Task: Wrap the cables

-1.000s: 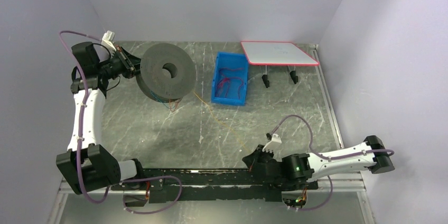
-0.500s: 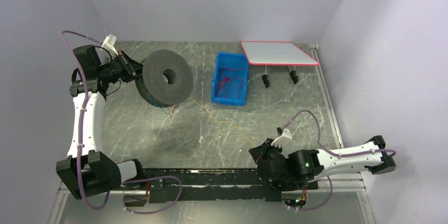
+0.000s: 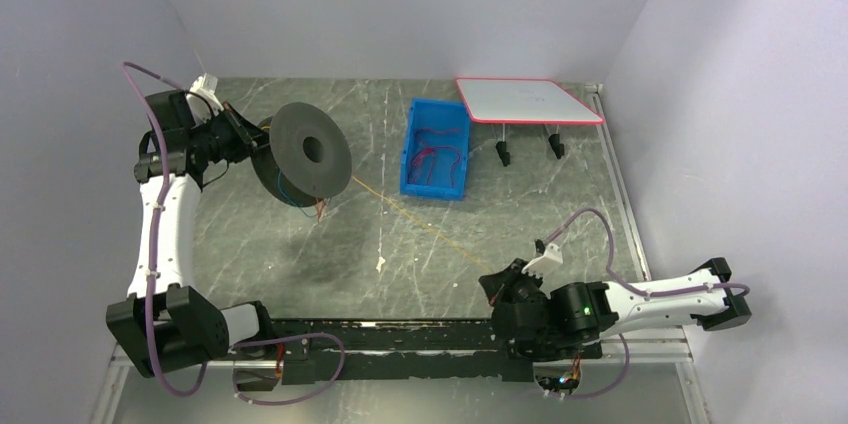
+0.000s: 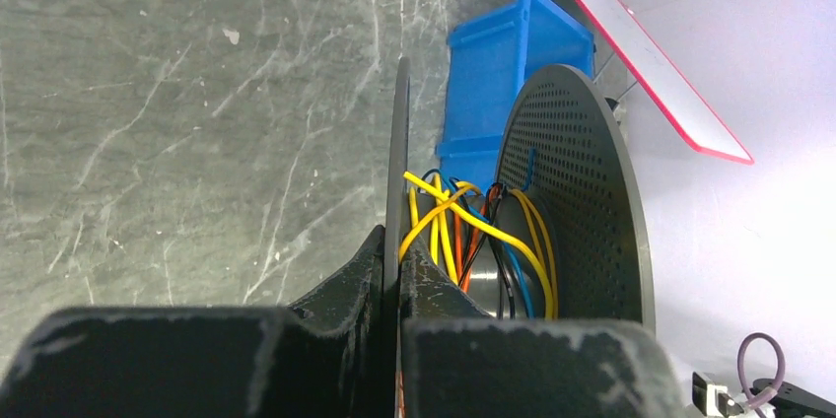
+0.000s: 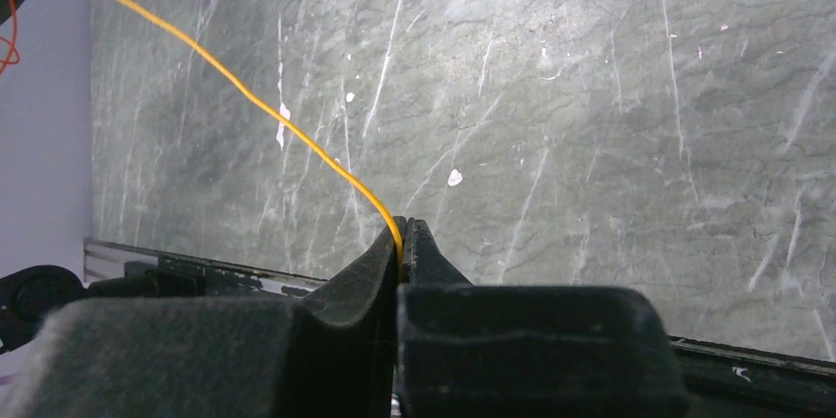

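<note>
The left gripper holds the dark grey spool [image 3: 310,149] in the air at about ten o'clock in the overhead view, tilted. It looks rigid and is probably the heaviest thing here. Its thin flange makes a firm handle, and the left fingers [image 4: 397,252] are clamped on that flange's rim. The blue bin [image 3: 435,149], near twelve o'clock, holds a few loose cables [image 3: 440,159], red as far as can be told. One orange cable [image 5: 246,93] runs from the spool's lower side toward five o'clock, drawn almost straight, to the right fingers [image 5: 402,239], which are pinched shut on it. Judging by its thinness, it should be very light, limp and rather slick. It would likely slip through a pinch if pulled hard, so a hold well back from the spool with gentle tension seems best. Between the flanges, yellow, orange, blue and black strands cross in a tangle that covers most of the hub, so where the orange cable joins cannot be traced. Its free end is hidden behind the right fingers, and the number of cables in the bin is too fine to make out.
</note>
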{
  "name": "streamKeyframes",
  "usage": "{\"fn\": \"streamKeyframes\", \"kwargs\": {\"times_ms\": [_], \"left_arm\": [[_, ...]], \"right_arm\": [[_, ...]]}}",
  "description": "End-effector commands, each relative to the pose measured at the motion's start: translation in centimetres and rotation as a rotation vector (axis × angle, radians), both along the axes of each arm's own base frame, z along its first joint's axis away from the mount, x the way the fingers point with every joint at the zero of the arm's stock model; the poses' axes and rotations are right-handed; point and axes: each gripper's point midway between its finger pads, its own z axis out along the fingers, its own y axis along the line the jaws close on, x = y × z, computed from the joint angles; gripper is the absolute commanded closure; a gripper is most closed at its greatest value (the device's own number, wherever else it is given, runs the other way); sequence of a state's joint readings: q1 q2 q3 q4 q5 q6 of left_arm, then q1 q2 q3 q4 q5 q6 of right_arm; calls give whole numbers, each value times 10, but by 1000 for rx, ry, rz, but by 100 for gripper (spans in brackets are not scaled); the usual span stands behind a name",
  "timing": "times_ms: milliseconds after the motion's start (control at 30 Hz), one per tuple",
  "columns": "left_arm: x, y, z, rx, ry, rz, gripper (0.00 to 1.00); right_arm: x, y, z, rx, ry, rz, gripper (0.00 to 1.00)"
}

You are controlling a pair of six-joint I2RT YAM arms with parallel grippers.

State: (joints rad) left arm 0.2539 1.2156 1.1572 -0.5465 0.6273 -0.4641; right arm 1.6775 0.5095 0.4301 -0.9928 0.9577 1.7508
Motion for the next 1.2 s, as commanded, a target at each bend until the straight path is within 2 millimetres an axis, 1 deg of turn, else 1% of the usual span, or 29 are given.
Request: {"fn": "streamKeyframes", "kwargs": {"times_ms": [0, 133, 300, 467, 667, 867, 1033, 1167], "left_arm": [[4, -5, 16, -42, -64, -24, 93], [-2, -18, 26, -118, -78, -80, 93], [0, -25, 41, -231, -85, -141, 93], [8, -20, 54, -313, -114, -132, 93], [14, -16, 59, -418, -122, -136, 93], [18, -14, 57, -474, -119, -119, 93], [22, -12, 56, -492, -125, -95, 93], [26, -9, 57, -508, -130, -64, 93]], "right_arm": [[6, -8, -1, -3, -25, -41, 100], [5, -6, -12, -18, -17, -41, 100], [0, 6, -32, -74, -8, -11, 100], [-11, 27, -53, -106, 23, 52, 100], [-23, 46, -75, -166, 48, 121, 100], [-32, 68, -79, -208, 35, 189, 100], [-35, 89, -74, -238, -3, 252, 100], [-40, 110, -71, -275, -26, 312, 100]]}}
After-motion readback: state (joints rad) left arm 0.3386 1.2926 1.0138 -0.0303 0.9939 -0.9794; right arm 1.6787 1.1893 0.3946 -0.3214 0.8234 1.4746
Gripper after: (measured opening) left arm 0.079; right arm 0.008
